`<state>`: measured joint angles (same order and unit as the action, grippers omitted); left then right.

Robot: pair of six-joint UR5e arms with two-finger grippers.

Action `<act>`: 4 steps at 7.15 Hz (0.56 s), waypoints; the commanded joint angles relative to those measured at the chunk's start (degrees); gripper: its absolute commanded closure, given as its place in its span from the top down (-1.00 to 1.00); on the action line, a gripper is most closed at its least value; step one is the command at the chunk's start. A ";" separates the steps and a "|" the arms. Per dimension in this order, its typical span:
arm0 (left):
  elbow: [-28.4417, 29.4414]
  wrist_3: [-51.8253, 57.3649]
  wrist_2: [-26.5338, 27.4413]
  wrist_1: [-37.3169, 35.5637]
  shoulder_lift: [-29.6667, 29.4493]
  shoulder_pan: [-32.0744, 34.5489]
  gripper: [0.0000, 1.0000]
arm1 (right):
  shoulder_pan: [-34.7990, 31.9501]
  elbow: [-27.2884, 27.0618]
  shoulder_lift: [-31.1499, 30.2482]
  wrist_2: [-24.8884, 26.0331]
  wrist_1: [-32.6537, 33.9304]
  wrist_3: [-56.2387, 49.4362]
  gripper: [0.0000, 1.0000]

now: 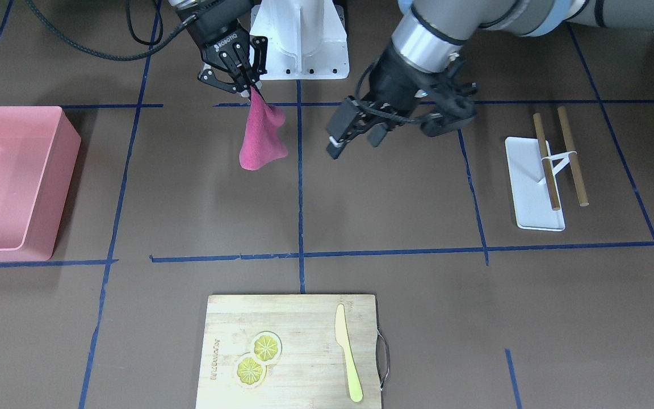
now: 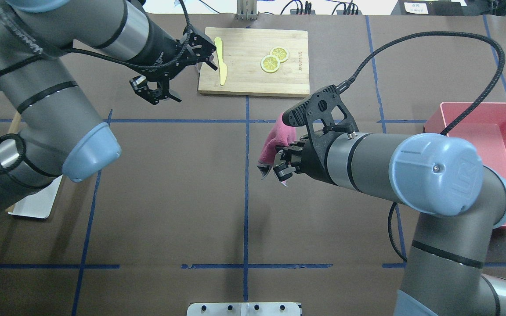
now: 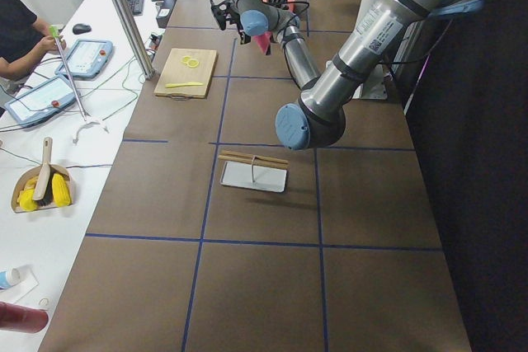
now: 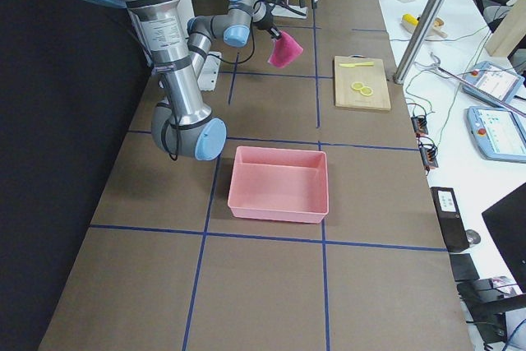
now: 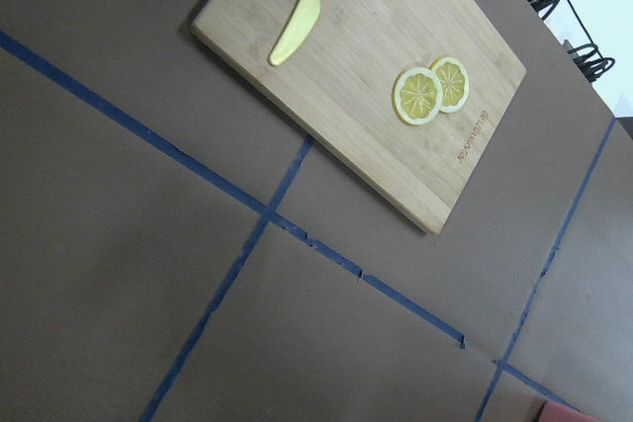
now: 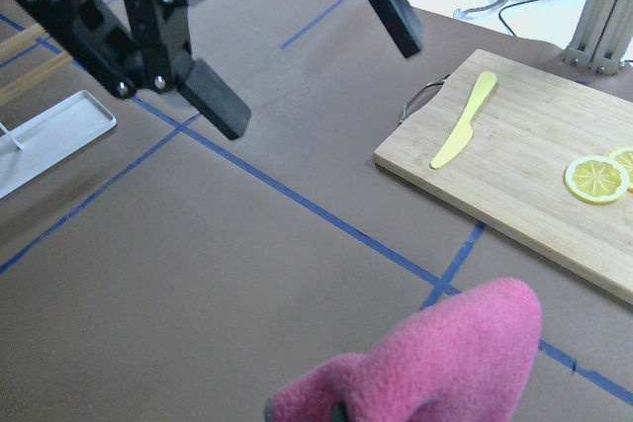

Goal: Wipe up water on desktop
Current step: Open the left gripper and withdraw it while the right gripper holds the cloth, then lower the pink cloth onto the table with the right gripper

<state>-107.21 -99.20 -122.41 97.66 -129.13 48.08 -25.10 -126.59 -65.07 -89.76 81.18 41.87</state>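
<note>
The desktop point(image 1: 389, 216) is a brown surface with blue tape lines; I see no water on it. My right gripper point(image 1: 246, 91) is shut on the top of a pink cloth point(image 1: 259, 139), which hangs down from its fingers over the desktop near the centre line. The cloth also shows in the overhead view point(image 2: 275, 138) and at the bottom of the right wrist view point(image 6: 445, 363). My left gripper point(image 1: 384, 141) is open wide and empty, hovering beside the cloth. It shows in the overhead view point(image 2: 193, 81) next to the cutting board's edge.
A bamboo cutting board point(image 1: 298, 324) holds two lemon slices point(image 1: 258, 357) and a yellow knife point(image 1: 348, 363). A pink bin point(image 1: 49, 187) stands on the robot's right side. A white tray point(image 1: 523, 187) with two wooden sticks is on its left side.
</note>
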 commanded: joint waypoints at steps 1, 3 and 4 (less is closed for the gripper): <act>-6.49 8.63 -1.07 -7.89 4.92 2.63 1.00 | 0.06 -8.21 1.86 -9.50 19.37 9.76 -1.00; -12.11 20.21 -1.07 -17.45 8.44 5.78 1.00 | -1.95 -6.14 1.44 -13.42 20.33 12.59 -0.92; -14.06 25.15 -1.07 -20.37 9.94 8.06 1.00 | -1.70 -3.69 1.70 -15.34 20.33 18.36 -0.94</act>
<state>-118.49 -80.48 -123.47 81.76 -121.14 53.69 -26.37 -132.52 -63.56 -102.83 100.94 54.82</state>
